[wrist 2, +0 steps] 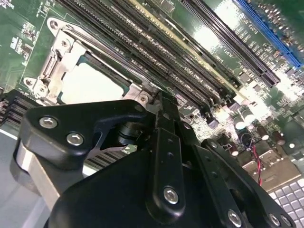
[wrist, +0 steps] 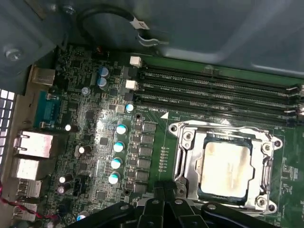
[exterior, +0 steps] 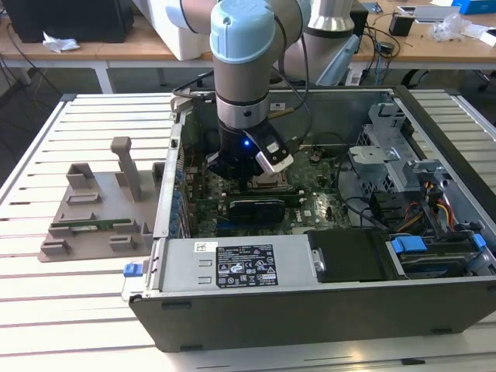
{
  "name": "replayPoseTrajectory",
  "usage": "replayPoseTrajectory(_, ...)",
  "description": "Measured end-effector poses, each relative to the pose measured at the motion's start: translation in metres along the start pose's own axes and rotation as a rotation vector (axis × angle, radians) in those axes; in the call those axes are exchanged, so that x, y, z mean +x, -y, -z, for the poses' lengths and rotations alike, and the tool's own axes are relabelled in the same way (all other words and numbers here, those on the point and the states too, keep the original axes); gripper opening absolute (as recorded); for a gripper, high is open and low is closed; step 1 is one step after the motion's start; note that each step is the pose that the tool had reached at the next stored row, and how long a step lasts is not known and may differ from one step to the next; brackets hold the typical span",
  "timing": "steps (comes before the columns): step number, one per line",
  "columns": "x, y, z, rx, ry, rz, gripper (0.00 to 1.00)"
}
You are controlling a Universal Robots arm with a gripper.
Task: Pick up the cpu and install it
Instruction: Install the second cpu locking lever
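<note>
One cpu (wrist: 225, 167) lies flat inside the metal socket frame (wrist: 183, 156) on the green motherboard (wrist: 95, 118), its pale top also showing in the second wrist view (wrist 2: 90, 84), with four dark memory slots (wrist: 213, 90) running just beside the frame. In the exterior view the single gripper (exterior: 252, 174) hangs low inside the open computer case (exterior: 325, 302), right beside the socket; whether its jaws are spread or closed I cannot tell, and nothing shows held in them. On the exterior view's left a grey fixture (exterior: 97, 205) stands on the slatted table (exterior: 46, 302), well apart from the arm
</note>
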State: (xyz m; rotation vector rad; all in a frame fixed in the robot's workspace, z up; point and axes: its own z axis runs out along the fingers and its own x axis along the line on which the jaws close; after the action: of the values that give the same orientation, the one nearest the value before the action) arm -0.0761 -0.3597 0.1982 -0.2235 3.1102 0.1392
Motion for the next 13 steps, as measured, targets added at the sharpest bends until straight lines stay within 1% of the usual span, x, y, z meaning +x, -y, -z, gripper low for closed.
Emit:
replayPoseTrajectory(1, 0.0, 0.0, 0.0001, -0.0002, 0.0002, 0.0, 0.11)
replayPoseTrajectory(2, -0.0004, -0.0006, 0.0035, -0.0014, 0.0027, 0.0, 0.11)
replayPoseTrajectory(5, -0.0009, -0.0025, 0.0166, -0.0002, 0.0015, 0.0, 0.11)
replayPoseTrajectory(6, -0.0017, -0.0034, 0.018, -0.0002, 0.0017, 0.0, 0.11)
replayPoseTrajectory(7, -0.0052, -0.004, 0.0182, 0.0066, -0.0005, 0.0, 0.11)
replayPoseTrajectory(9, -0.0167, -0.0049, 0.017, 0.0508, -0.0101, 0.001, 0.11)
replayPoseTrajectory(11, -0.0263, -0.0084, 0.0145, 0.0706, -0.0167, 0.001, 0.11)
replayPoseTrajectory(13, -0.0401, -0.0151, 0.0098, 0.0878, -0.0246, 0.001, 0.11)
